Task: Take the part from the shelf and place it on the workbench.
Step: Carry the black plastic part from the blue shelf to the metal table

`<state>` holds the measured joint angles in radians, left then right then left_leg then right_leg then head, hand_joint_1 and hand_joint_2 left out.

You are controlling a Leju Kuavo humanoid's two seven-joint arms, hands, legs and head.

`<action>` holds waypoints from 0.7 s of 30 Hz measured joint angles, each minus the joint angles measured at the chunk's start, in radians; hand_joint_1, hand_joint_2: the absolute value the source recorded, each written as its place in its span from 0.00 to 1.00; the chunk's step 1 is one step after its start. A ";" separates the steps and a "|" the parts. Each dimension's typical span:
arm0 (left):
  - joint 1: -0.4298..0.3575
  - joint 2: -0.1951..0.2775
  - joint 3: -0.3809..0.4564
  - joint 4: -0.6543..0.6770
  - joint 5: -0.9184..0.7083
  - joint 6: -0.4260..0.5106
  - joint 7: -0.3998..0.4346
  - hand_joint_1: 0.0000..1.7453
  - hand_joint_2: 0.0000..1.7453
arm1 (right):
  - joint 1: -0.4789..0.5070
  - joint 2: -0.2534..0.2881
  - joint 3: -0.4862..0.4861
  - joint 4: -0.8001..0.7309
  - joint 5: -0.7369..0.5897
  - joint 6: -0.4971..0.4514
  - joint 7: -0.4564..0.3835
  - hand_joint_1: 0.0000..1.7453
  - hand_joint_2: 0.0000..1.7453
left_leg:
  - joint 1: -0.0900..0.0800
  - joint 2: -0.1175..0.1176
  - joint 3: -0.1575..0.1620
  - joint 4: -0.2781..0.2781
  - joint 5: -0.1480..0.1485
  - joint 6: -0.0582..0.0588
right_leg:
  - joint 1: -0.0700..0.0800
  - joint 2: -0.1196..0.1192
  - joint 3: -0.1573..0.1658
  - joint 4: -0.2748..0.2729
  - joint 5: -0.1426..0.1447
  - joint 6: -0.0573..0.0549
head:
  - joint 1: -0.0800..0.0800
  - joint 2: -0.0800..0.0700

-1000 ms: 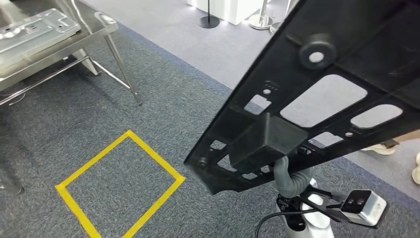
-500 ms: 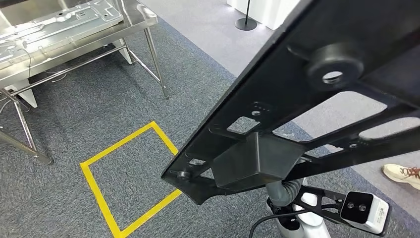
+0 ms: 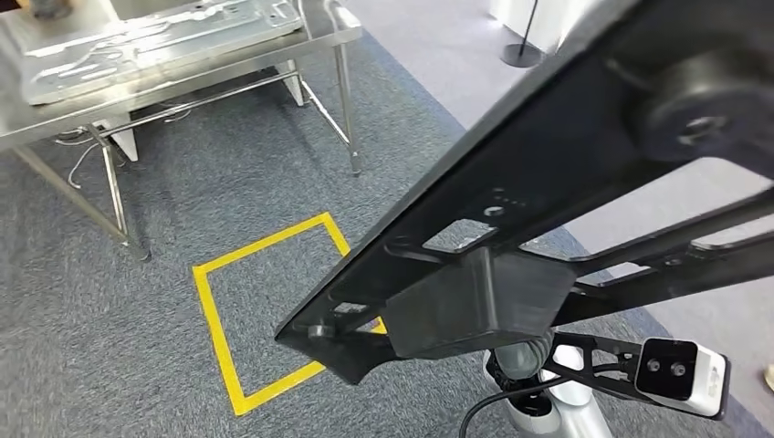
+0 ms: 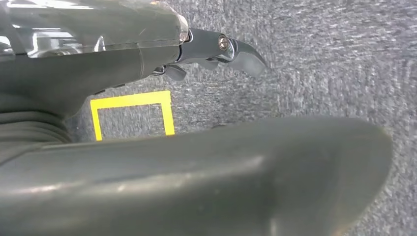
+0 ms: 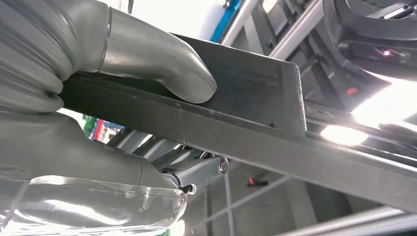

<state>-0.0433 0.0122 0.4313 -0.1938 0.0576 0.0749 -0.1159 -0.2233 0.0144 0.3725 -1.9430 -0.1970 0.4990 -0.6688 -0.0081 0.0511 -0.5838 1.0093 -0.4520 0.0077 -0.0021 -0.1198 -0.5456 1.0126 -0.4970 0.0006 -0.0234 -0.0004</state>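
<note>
No legible text, label, brand or number on anything visible.

Even, bright indoor light. The steel workbench [image 3: 183, 55] shows glare. The black part [image 3: 566, 210] is blurred near the camera. The right wrist view has blown-out white patches.

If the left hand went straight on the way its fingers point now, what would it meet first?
Probably the carpet: the left hand hangs with nothing held, fingers aimed at bare floor past the yellow tape square. Depth is unclear.
</note>
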 joint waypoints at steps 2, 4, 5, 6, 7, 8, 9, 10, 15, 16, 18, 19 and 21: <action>0.005 -0.002 0.001 0.000 0.000 0.000 0.002 0.00 0.00 | -0.003 -0.001 0.001 0.002 -0.001 -0.002 0.003 1.00 1.00 | 0.006 -0.022 0.003 -0.009 0.006 0.009 | -0.002 0.017 0.000 0.012 -0.013 0.012 | 0.000 0.000; 0.004 -0.004 0.002 0.000 0.000 0.001 0.003 0.00 0.00 | -0.005 -0.002 0.001 0.003 -0.002 -0.007 0.005 1.00 1.00 | 0.011 -0.042 0.006 -0.015 0.012 0.017 | -0.006 0.073 -0.036 0.091 -0.061 0.019 | 0.000 0.000; 0.002 -0.004 0.003 0.000 0.000 0.000 0.003 0.00 0.00 | -0.005 -0.004 0.002 0.005 -0.003 -0.009 0.005 1.00 1.00 | 0.011 -0.054 0.005 -0.015 0.013 0.020 | -0.007 0.097 -0.070 0.158 -0.094 0.020 | 0.000 0.000; 0.000 -0.004 0.005 0.000 0.000 0.000 0.003 0.00 0.00 | -0.004 -0.005 0.002 0.007 -0.003 -0.011 0.005 1.00 1.00 | 0.011 -0.066 0.004 -0.014 0.014 0.021 | -0.008 0.108 -0.107 0.227 -0.120 0.020 | 0.000 0.000; 0.000 -0.004 0.007 0.000 0.000 -0.001 0.003 0.00 0.00 | -0.004 -0.007 0.002 0.011 -0.004 -0.012 0.006 1.00 1.00 | 0.011 -0.079 0.003 -0.013 0.014 0.021 | -0.008 0.113 -0.135 0.277 -0.130 0.021 | 0.000 0.000; 0.000 -0.004 0.008 0.000 0.000 -0.002 0.003 0.00 0.00 | -0.005 -0.008 0.002 0.015 -0.004 -0.013 0.006 1.00 1.00 | 0.011 -0.093 0.003 -0.012 0.013 0.021 | -0.009 0.114 -0.145 0.288 -0.118 0.022 | 0.000 0.000; 0.001 -0.005 0.010 0.000 0.000 -0.003 0.003 0.00 0.00 | -0.005 -0.009 0.002 0.018 -0.005 -0.014 0.006 1.00 1.00 | 0.011 -0.108 0.004 -0.010 0.013 0.020 | -0.011 0.116 -0.136 0.259 -0.088 0.022 | 0.000 0.000; 0.001 -0.005 0.012 0.000 0.000 -0.005 0.003 0.00 0.00 | -0.006 -0.010 0.003 0.021 -0.007 -0.015 0.006 1.00 1.00 | 0.012 -0.122 0.005 -0.007 0.011 0.017 | -0.014 0.125 -0.111 0.197 -0.047 0.022 | 0.000 0.000; 0.001 -0.007 0.017 0.000 -0.002 -0.012 -0.002 0.00 0.00 | -0.011 -0.014 0.006 0.033 -0.016 -0.026 0.002 1.00 1.00 | 0.016 -0.177 -0.015 0.009 0.007 -0.008 | -0.018 0.181 -0.042 0.022 0.020 0.008 | 0.000 0.000; 0.003 -0.006 0.017 0.000 -0.004 -0.013 -0.003 0.00 0.00 | -0.013 -0.015 0.008 0.036 -0.017 -0.030 0.001 1.00 1.00 | 0.018 -0.183 -0.017 0.007 0.008 -0.014 | -0.018 0.170 -0.040 0.018 0.022 0.001 | 0.000 0.000; 0.006 -0.008 0.018 0.000 -0.007 -0.015 -0.003 0.00 0.00 | -0.016 -0.016 0.012 0.040 -0.019 -0.035 -0.001 1.00 1.00 | 0.017 -0.151 -0.030 0.035 -0.011 -0.025 | -0.020 0.147 -0.032 0.008 0.025 -0.012 | 0.000 0.000; 0.004 -0.009 0.019 0.000 -0.008 -0.017 -0.003 0.00 0.00 | -0.017 -0.016 0.014 0.041 -0.019 -0.036 -0.003 1.00 1.00 | 0.016 -0.121 -0.051 0.080 -0.037 -0.030 | -0.021 0.134 -0.028 0.003 0.026 -0.017 | 0.000 0.000; 0.001 -0.009 0.020 0.000 -0.009 -0.020 -0.003 0.00 0.00 | -0.017 -0.018 0.016 0.044 -0.020 -0.039 -0.006 1.00 1.00 | 0.018 -0.071 -0.117 0.214 -0.101 -0.038 | -0.018 0.106 -0.026 0.001 0.023 -0.022 | 0.000 0.000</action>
<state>-0.0425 0.0031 0.4512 -0.1938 0.0486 0.0544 -0.1186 -0.2401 -0.0037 0.3884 -1.8986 -0.2170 0.4598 -0.6749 0.0097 -0.0202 -0.7009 1.2237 -0.5530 -0.0299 -0.0200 -0.0140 -0.5712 1.0141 -0.4740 -0.0218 -0.0236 -0.0004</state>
